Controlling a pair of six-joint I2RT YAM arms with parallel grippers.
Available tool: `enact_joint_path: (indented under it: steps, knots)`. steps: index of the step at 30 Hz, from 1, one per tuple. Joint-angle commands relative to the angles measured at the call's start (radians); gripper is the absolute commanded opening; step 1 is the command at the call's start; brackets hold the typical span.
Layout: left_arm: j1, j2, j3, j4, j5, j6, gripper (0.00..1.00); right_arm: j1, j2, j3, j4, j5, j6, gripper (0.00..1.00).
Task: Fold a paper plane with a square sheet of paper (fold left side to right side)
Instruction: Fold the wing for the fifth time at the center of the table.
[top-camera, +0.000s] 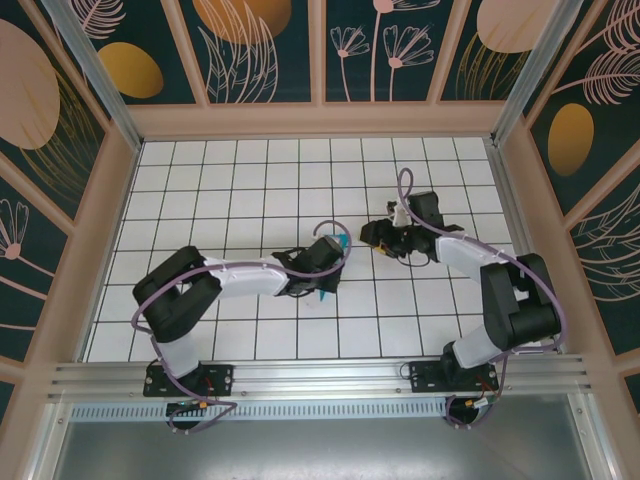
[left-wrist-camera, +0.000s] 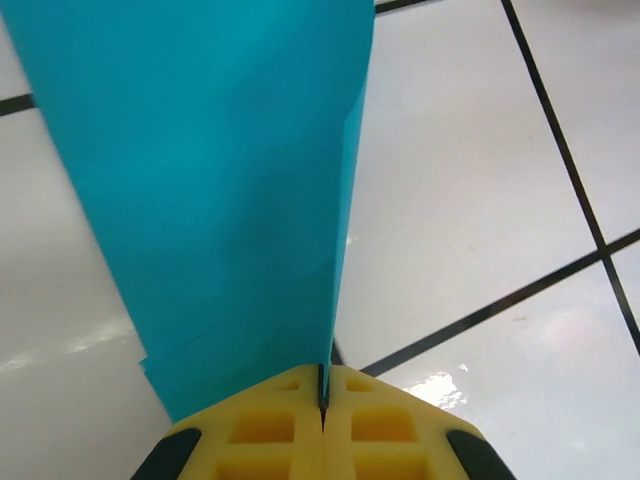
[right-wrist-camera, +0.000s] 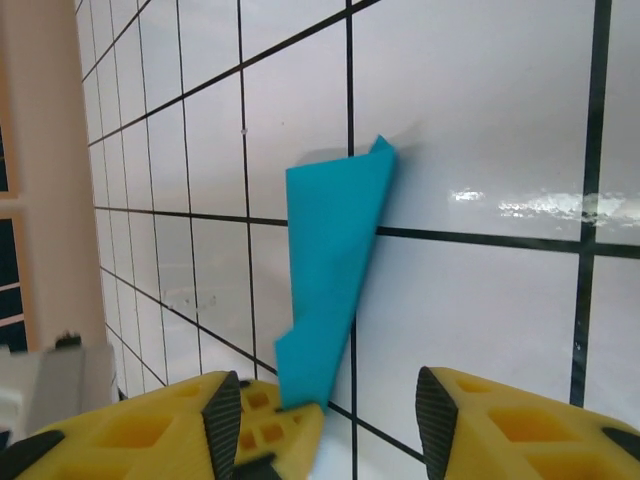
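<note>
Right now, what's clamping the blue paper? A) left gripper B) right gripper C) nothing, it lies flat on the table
A: the left gripper is shut on the edge of the blue paper, while the right gripper stands with its jaws apart.

Black-and-white arms (top-camera: 245, 272) trail purple cables (top-camera: 401, 186) and carry yellow, black-padded end effector fingers (right-wrist-camera: 520, 435).

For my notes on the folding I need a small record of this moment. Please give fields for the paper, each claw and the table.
paper: cyan, folded into a narrow shape, layers showing at one edge
left claw: shut on paper
right claw: open, nothing between its jaws; paper end close beside it
table: white tiles with black grid lines
</note>
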Motion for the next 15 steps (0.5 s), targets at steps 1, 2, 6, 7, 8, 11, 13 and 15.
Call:
enact_joint_path:
  steps: [1, 2, 6, 7, 8, 11, 13, 15]
  knots:
    - [0.044, -0.051, -0.070, 0.139, 0.122, -0.063, 0.02, 0.010, -0.034, -0.056, 0.043, 0.020, -0.013, 0.54]
    - [0.055, -0.074, -0.089, 0.170, 0.151, -0.080, 0.01, 0.021, -0.036, -0.067, 0.062, 0.022, -0.004, 0.54]
    - [0.093, -0.100, -0.173, 0.318, 0.263, -0.152, 0.01, 0.072, -0.023, -0.100, 0.126, 0.040, 0.029, 0.55]
    - [0.099, -0.103, -0.182, 0.332, 0.272, -0.163, 0.01, 0.084, -0.016, -0.102, 0.138, 0.047, 0.035, 0.55]
    - [0.106, -0.107, -0.194, 0.347, 0.281, -0.173, 0.01, 0.095, -0.007, -0.104, 0.152, 0.052, 0.042, 0.55]
    - [0.127, -0.117, -0.233, 0.419, 0.326, -0.218, 0.02, 0.126, 0.034, -0.095, 0.188, 0.059, 0.057, 0.56]
    - [0.136, -0.116, -0.251, 0.458, 0.353, -0.244, 0.02, 0.146, 0.065, -0.079, 0.201, 0.063, 0.062, 0.56]
    - [0.137, -0.109, -0.258, 0.473, 0.361, -0.258, 0.02, 0.167, 0.096, -0.055, 0.208, 0.065, 0.064, 0.56]
